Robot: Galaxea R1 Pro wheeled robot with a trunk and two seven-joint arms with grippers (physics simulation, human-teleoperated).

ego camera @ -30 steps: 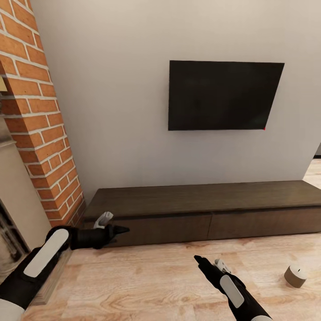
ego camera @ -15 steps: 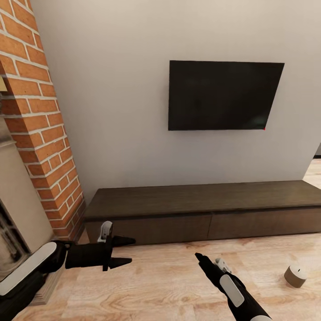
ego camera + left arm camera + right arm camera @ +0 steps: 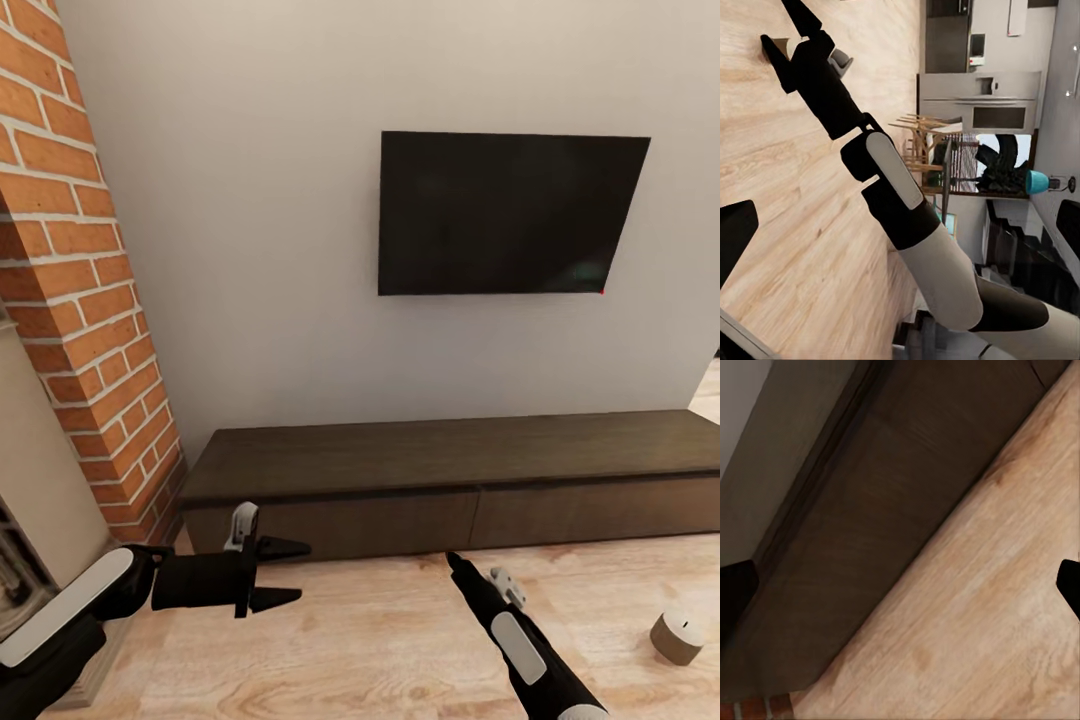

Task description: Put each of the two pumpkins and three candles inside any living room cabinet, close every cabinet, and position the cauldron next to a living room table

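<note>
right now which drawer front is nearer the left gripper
The cabinet's left-hand drawer front; the open left gripper hangs just before it, the other front lies farther right.

A black TV [image 3: 505, 212] hangs on a pale wall [image 3: 250, 250] beside a brick column [image 3: 90, 300], above wood floor [image 3: 380, 640].

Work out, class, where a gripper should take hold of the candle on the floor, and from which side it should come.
Grip the candle across its round side wall, coming down from above. It stands upright on the floor, short and stubby, with open floor all round it, so the fingers can probably straddle its width. The right gripper is the nearer one.
</note>
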